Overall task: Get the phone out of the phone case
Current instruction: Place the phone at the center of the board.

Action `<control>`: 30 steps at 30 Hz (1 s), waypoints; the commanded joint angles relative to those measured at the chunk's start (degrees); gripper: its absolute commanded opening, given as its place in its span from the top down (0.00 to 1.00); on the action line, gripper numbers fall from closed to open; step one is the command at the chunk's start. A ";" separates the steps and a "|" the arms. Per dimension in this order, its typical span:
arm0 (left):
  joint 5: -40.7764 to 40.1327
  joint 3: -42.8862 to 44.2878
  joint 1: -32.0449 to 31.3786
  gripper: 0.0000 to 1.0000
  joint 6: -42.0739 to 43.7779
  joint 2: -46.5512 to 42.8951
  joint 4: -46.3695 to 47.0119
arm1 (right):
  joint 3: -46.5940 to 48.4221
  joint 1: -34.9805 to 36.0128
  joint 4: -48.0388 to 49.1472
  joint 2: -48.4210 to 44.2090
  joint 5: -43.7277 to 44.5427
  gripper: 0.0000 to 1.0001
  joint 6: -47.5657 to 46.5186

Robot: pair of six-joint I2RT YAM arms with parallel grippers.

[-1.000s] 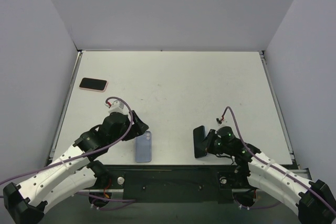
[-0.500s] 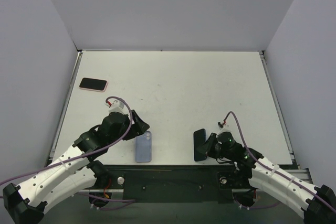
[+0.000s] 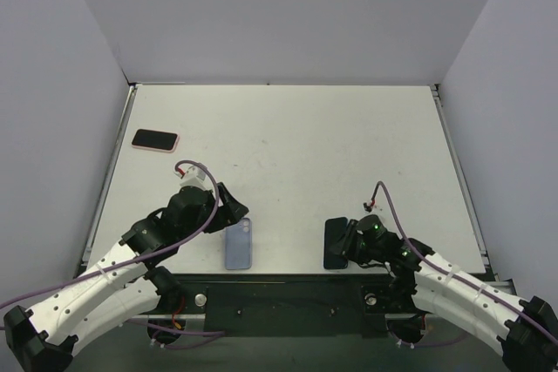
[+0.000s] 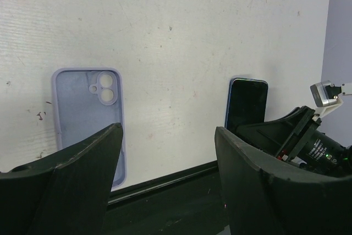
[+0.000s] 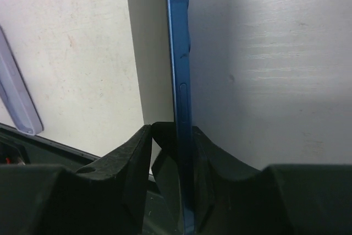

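Between the right jaws sits the blue phone (image 5: 179,81), pinched across its thickness at the near end, screen on one pad and back on the other, so it's already out of the lavender phone case (image 4: 88,119). That case lies empty on the desk (image 3: 305,145) just beside the left jaws, which are spread wide and hold nothing. Phone's gonna be stiff, glassy and pretty slick imo, with a bit of heft, so grip the flat faces or side rails, not a corner.
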 commanded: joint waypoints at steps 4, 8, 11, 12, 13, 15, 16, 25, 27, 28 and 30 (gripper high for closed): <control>0.42 1.12 0.15 0.22 1.25 -0.74 2.51 | 2.54 -0.11 -9.24 5.63 7.47 0.58 -1.21; 0.16 0.68 0.15 0.21 1.25 -1.27 2.34 | 3.68 0.41 -10.99 5.99 9.85 0.49 -1.04; 0.07 0.59 0.15 0.21 1.16 -1.45 2.34 | 5.00 0.50 -13.19 6.34 11.78 0.47 -0.86; -0.02 0.59 0.06 0.21 1.08 -1.45 2.25 | 6.14 0.94 -15.11 6.43 13.61 0.47 -0.95; -0.10 0.68 0.15 0.21 1.16 -1.36 2.16 | 7.28 1.38 -17.57 6.43 15.98 0.46 -1.04; -0.37 0.68 0.15 0.21 1.16 -1.36 2.16 | 10.97 3.74 -22.92 6.78 22.64 0.37 -1.56; -0.46 0.85 0.24 0.21 1.16 -1.27 2.16 | 14.03 6.28 -24.17 7.65 24.60 0.36 -1.91; -2.04 1.73 0.50 0.21 1.25 -1.09 2.16 | 30.04 23.96 -20.51 28.81 32.62 0.67 -7.88; -2.04 2.09 0.50 0.21 1.16 -0.92 1.64 | 33.55 27.29 -19.18 34.35 32.09 0.80 -8.50; -2.21 2.43 0.68 0.21 1.42 -1.09 0.94 | 34.18 27.92 -18.65 35.77 31.91 0.85 -9.12; -2.48 2.44 0.77 0.21 1.34 -1.53 0.49 | 34.80 28.54 -16.37 39.12 30.77 0.95 -10.09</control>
